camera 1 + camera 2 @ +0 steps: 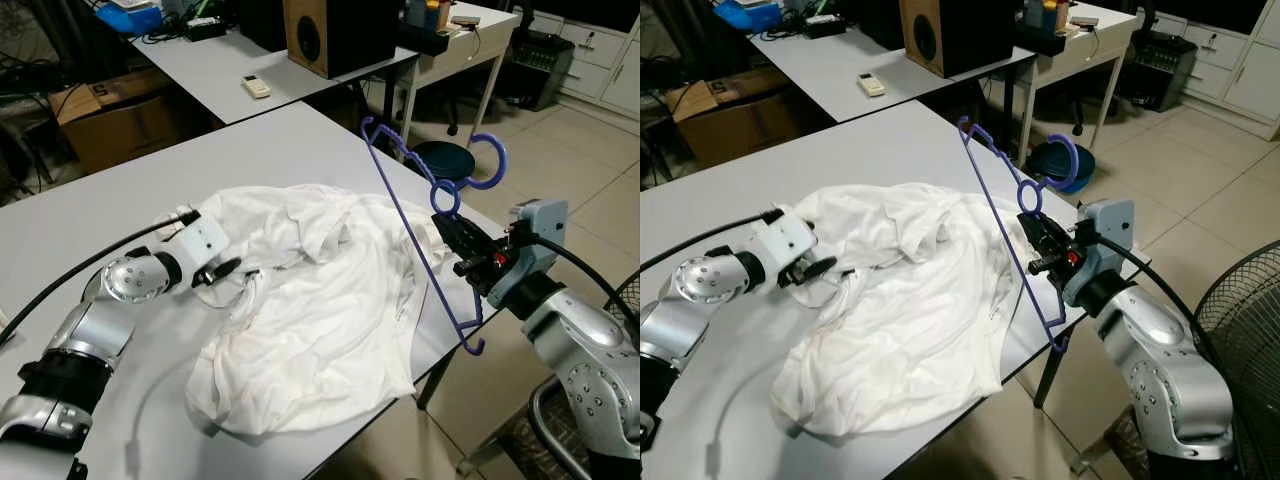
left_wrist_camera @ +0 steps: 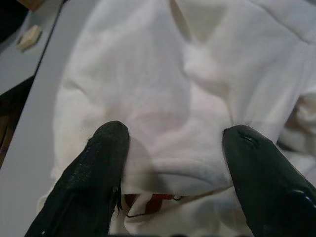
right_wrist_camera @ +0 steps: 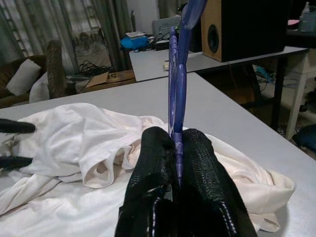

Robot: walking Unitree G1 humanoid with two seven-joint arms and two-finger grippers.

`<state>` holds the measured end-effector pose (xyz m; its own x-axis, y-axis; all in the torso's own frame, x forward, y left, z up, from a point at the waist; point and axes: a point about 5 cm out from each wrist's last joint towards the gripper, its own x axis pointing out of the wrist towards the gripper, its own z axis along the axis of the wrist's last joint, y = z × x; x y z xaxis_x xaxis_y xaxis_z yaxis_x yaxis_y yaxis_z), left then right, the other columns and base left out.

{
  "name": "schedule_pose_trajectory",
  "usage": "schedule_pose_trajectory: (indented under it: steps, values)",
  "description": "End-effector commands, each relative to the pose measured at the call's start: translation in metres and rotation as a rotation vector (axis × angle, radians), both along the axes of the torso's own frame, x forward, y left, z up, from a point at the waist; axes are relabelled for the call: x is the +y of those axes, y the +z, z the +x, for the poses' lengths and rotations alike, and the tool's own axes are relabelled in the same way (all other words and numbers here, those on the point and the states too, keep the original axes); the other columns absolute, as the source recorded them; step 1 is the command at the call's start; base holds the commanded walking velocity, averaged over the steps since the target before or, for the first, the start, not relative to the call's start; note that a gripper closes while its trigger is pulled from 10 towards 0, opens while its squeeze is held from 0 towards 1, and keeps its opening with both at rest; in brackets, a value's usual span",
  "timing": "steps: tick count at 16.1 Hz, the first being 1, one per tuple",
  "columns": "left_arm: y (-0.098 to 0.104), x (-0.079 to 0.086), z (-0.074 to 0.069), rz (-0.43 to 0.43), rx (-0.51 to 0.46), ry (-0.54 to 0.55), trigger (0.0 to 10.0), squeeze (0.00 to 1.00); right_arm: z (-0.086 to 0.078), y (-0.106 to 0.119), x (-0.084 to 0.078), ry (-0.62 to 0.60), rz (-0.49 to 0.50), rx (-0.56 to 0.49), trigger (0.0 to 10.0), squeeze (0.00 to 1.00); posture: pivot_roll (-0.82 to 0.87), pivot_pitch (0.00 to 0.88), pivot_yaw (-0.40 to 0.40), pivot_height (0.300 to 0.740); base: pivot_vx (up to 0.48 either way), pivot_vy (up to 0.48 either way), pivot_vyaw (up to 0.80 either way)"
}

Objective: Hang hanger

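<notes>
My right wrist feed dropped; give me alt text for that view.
The right end effector is shut on the blue hanger, held upright above the grey table. A crumpled white shirt lies beyond.

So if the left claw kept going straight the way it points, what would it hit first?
Most likely the white shirt: the left claw is open, its fingers resting on the crumpled cloth on the table, with more shirt folds straight ahead.

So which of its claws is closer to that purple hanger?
The right. The right gripper is shut on the purple hanger, holding it upright at the table's edge. The left gripper is open at the white shirt, well off to the hanger's left.
</notes>
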<state>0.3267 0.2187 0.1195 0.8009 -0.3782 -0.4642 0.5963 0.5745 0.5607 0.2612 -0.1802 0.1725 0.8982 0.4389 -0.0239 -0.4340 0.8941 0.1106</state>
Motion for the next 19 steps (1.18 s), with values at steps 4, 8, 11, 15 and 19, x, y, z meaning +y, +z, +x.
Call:
schedule_pose_trajectory:
  steps: [4, 8, 11, 15, 19]
  values:
    - [0.0, -0.004, 0.007, 0.018, -0.002, -0.033, 0.0, 0.0, -0.003, 0.002, -0.001, -0.024, -0.009, -0.02, 10.0, 0.0, -0.19, 0.0, 0.113, 0.74, 0.0, 0.0, 0.0]
    - [-0.002, -0.008, 0.009, -0.005, 0.013, -0.063, 0.0, 0.0, -0.003, 0.001, -0.001, -0.037, -0.014, -0.021, 10.0, 0.0, -0.19, 0.0, 0.119, 0.74, 0.0, 0.0, 0.0]
    - [-0.007, -0.008, 0.008, 0.001, 0.039, -0.062, 0.0, 0.0, -0.004, 0.001, -0.001, -0.032, -0.022, -0.02, 10.0, 0.0, -0.19, 0.0, 0.116, 0.74, 0.0, 0.0, 0.0]
    - [-0.025, -0.012, 0.002, 0.006, 0.137, -0.058, 0.0, 0.0, -0.003, 0.0, 0.001, -0.013, -0.03, -0.014, 10.0, 0.0, -0.19, 0.0, 0.106, 0.74, 0.0, 0.0, 0.0]
    - [-0.024, -0.014, 0.005, -0.02, 0.117, -0.026, 0.0, 0.0, -0.001, 0.0, 0.003, 0.001, -0.034, -0.014, 10.0, 0.0, -0.19, 0.0, 0.098, 0.74, 0.0, 0.0, 0.0]
